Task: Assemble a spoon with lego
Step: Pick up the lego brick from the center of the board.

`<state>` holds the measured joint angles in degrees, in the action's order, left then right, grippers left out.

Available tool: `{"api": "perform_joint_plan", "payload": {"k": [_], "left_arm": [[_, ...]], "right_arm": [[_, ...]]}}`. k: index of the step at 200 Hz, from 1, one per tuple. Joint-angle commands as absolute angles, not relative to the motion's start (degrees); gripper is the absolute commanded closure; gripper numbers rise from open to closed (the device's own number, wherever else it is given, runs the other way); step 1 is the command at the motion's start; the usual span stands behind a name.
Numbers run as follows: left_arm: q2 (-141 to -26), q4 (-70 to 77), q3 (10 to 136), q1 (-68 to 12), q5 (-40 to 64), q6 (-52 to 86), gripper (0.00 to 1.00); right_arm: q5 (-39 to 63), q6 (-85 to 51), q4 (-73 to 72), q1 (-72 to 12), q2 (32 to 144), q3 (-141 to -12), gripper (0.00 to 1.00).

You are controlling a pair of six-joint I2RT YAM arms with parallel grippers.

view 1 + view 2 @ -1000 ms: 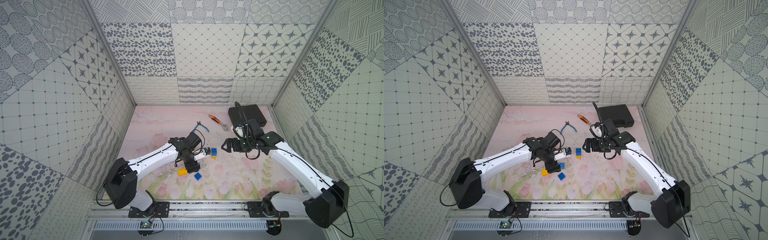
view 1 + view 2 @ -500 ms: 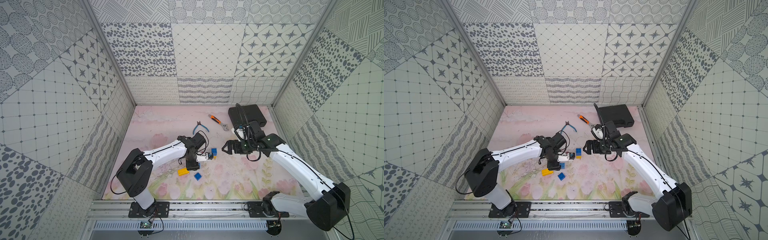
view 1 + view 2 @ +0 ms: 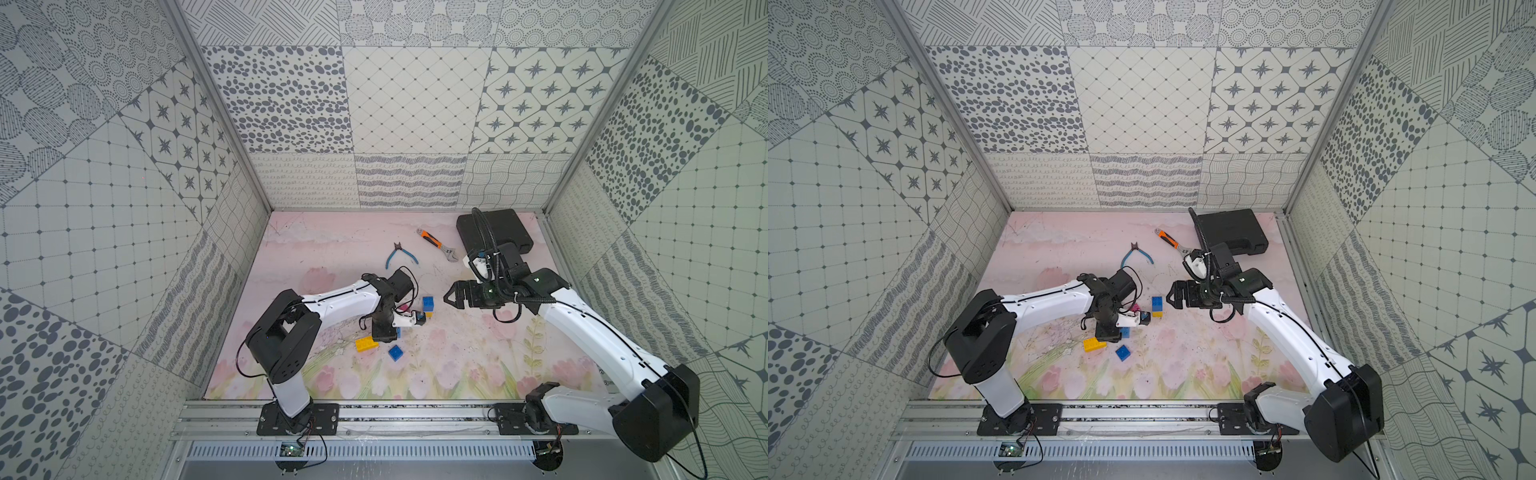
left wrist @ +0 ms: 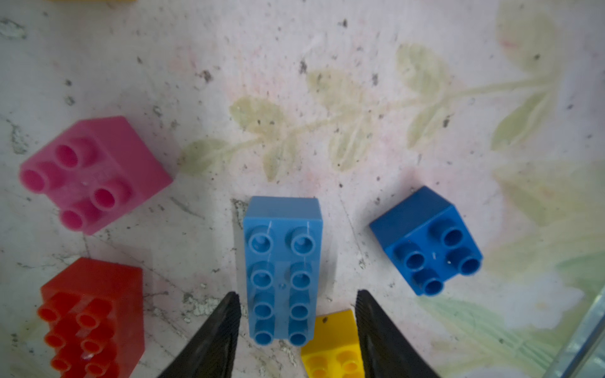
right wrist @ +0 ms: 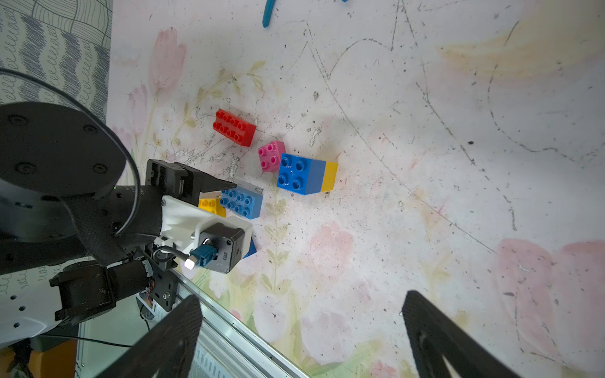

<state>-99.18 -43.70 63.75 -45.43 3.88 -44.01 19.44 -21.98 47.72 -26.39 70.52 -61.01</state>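
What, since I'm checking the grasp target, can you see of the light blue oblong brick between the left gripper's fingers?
The light blue brick looks like glossy plastic. It is oblong, with eight hollow round studs in two rows of four, facing up. It lies flat on the flowered mat, joined to nothing. Its near end sits between the open fingers of the left gripper, with a gap on each side, so it is not clamped. A yellow brick lies close by that end; whether they touch cannot be told.
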Motion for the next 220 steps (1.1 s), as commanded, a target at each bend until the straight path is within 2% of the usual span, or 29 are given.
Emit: {"api": "perform_joint_plan", "payload": {"k": [1,90,129,187,220], "left_arm": [[-99.17,-42.41,63.59,-45.70,4.00,-44.78,0.43],[-101.33,-41.88,64.16,-46.10,3.19,-43.86,0.53],[-101.51,-41.77,64.08,-46.39,3.25,-43.69,0.59],[-100.73,-42.19,65.15,-46.57,3.29,-42.30,0.74],[-97.53,-43.20,65.11,-46.66,0.72,-41.55,0.76]], "right_arm": [[19.16,-20.75,45.75,-26.15,69.17,-60.34,0.02],[18.58,-21.18,44.64,-25.96,69.63,-59.28,0.02],[17.96,-20.94,44.76,-25.79,69.52,-58.89,0.02],[17.26,-21.09,44.58,-25.60,69.25,-58.81,0.02],[17.15,-21.03,44.71,-25.21,69.08,-58.97,0.02]]}}
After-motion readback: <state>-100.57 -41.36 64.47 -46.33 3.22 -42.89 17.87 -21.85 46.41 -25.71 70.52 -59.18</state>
